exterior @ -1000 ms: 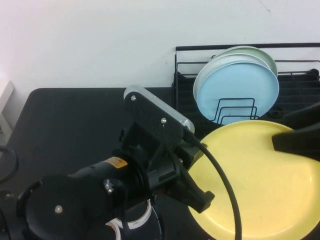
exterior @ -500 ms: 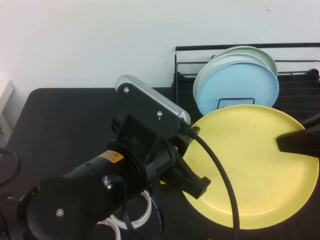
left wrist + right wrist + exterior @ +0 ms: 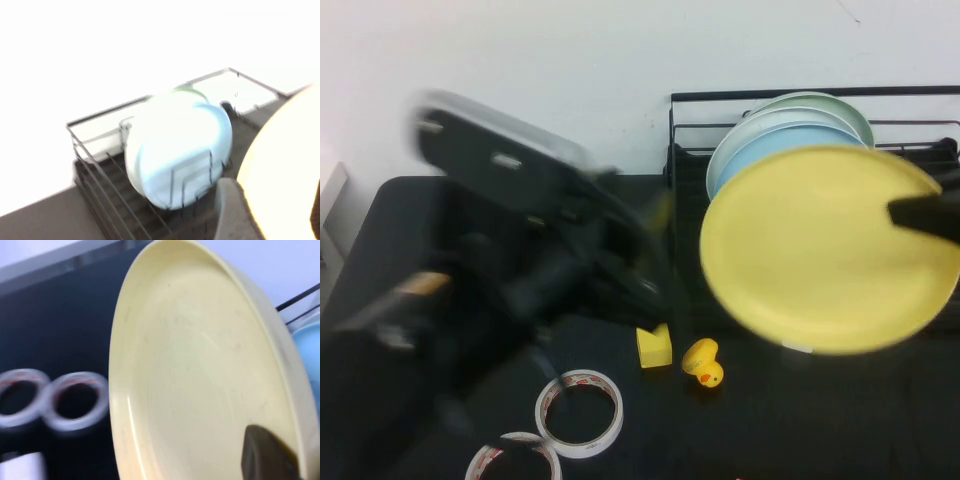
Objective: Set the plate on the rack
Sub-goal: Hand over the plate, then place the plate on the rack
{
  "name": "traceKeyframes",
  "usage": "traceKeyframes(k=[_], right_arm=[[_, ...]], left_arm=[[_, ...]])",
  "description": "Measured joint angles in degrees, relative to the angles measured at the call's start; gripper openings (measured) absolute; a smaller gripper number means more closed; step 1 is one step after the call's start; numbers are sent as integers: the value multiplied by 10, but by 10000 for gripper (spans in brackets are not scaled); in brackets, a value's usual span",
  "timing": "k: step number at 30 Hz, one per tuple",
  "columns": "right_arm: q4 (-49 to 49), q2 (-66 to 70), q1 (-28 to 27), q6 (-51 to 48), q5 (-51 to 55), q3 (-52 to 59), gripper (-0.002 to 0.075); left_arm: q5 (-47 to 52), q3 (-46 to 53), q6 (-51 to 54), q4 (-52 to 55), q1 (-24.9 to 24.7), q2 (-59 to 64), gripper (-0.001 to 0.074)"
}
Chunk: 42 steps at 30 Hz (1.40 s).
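The yellow plate (image 3: 825, 248) is held off the worktop (image 3: 790, 420), tilted nearly upright with its face turned away from the rack (image 3: 685, 170), directly in front of the rack's divider loops. It is gripped at its rim by the right pincer (image 3: 923, 213), whose dark finger (image 3: 267, 455) is seen pressed on the plate's inner face (image 3: 200, 385) in the right wrist view; the pincer is closed on the plate. Behind the plate, a light blue plate (image 3: 755, 150) and a pale green plate (image 3: 820, 100) are seen standing upright in the rack, against its high back rail.

The left pincer (image 3: 640, 290) is found beside the rack's near corner, apart from the yellow plate; it is open, but blurred, so how far open it is and whether it is still opening cannot be told.

On the worktop in front of the rack, a yellow block (image 3: 654, 346) and a small rubber duck (image 3: 703, 362) are seen side by side, with two tape rolls (image 3: 579, 413) further out from the rack.
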Motion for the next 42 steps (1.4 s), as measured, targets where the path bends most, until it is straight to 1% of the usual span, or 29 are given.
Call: traceKeyframes(k=[2, 4, 5, 7, 9, 11, 13, 14, 17, 21, 25, 31, 36, 42], right_arm=[[4, 0, 0, -27, -32, -10, 109], [6, 0, 0, -62, -58, -23, 109], [6, 0, 0, -84, -70, -32, 109], [6, 7, 0, -127, -87, -55, 109], [6, 22, 0, -162, -101, -86, 109], [2, 43, 0, -179, -106, -118, 108], [-4, 71, 0, -189, -101, -151, 108], [-7, 87, 0, -198, -89, -170, 108], [-11, 140, 0, -224, -36, -220, 108], [-14, 204, 0, -236, 26, -288, 108], [-32, 254, 0, -240, 48, -337, 108], [-55, 299, 0, -240, 50, -383, 108], [-58, 322, 0, -240, 25, -388, 108], [-67, 349, 0, -240, 2, -388, 108]], left_arm=[[-21, 0, 48, -78, 0, -41, 333], [-50, 0, 96, -164, 0, -78, 342], [-72, 0, 126, -202, 0, -99, 342], [-124, 3, 166, -239, 0, -133, 325], [-173, 15, 193, -260, 0, -170, 266], [-195, 31, 211, -269, 0, -207, 158], [-195, 46, 218, -276, 0, -238, 73], [-188, 54, 220, -277, 0, -255, 47], [-167, 76, 217, -278, 0, -297, 13], [-157, 101, 192, -278, 0, -337, 3], [-151, 131, 168, -278, 0, -358, 0], [-118, 164, 135, -279, 0, -363, 0], [-83, 175, 130, -279, 0, -363, -1], [-77, 175, 130, -278, 0, -363, -2]])
